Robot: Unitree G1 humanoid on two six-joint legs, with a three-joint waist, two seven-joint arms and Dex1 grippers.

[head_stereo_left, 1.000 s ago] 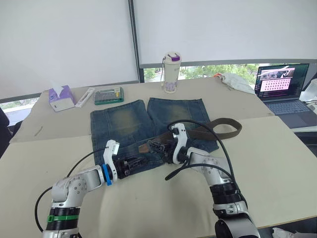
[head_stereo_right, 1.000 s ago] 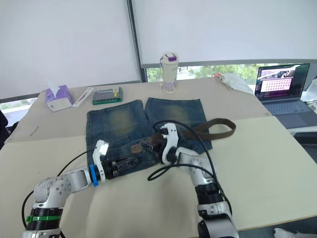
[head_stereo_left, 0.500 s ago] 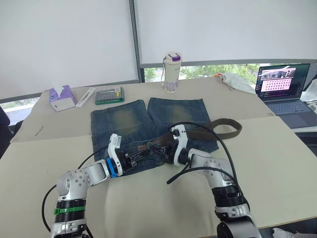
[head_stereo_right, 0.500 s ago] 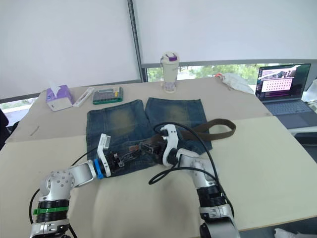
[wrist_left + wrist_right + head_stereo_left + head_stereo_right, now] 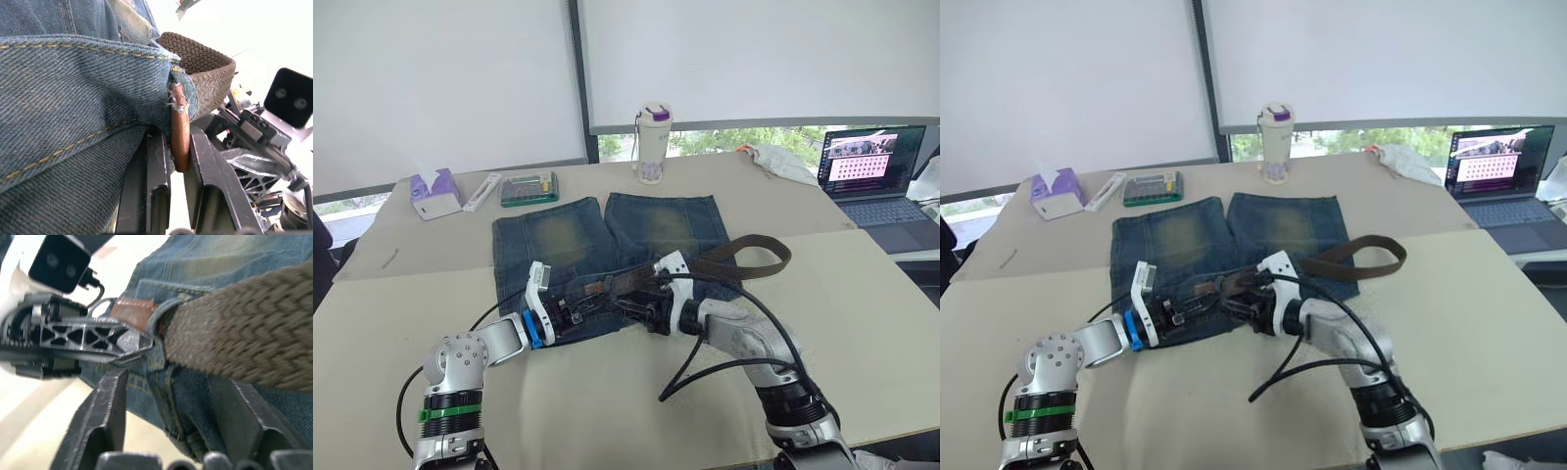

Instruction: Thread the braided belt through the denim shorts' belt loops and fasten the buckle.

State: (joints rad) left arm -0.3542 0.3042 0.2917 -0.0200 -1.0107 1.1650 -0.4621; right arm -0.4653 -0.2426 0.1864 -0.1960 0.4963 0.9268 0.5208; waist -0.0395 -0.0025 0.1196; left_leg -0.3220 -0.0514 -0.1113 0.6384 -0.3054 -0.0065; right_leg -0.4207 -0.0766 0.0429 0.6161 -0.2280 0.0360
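Note:
The denim shorts (image 5: 558, 240) lie flat on the table, waistband toward me. The braided belt (image 5: 756, 242) runs from a loop at the right across the waistband. Its brown leather tip (image 5: 180, 128) pokes out of a belt loop (image 5: 179, 84). My left gripper (image 5: 576, 311) is shut on that tip, its two fingers (image 5: 156, 166) pinching the leather. My right gripper (image 5: 631, 305) stands open close beside it, fingers (image 5: 111, 401) spread below the woven strap (image 5: 244, 342) and the waistband. The buckle is hidden from me.
At the table's far side stand a bottle (image 5: 652, 145), a tissue box (image 5: 434, 194), a green box (image 5: 529, 188) and a white cloth (image 5: 783, 162). A laptop (image 5: 871, 171) sits far right. Black cables (image 5: 705, 367) trail from my right arm over the near table.
My left gripper has moved right to the belt tip and shut on it. My right gripper has let go of the belt and opened, its forearm swinging lower and to the right.

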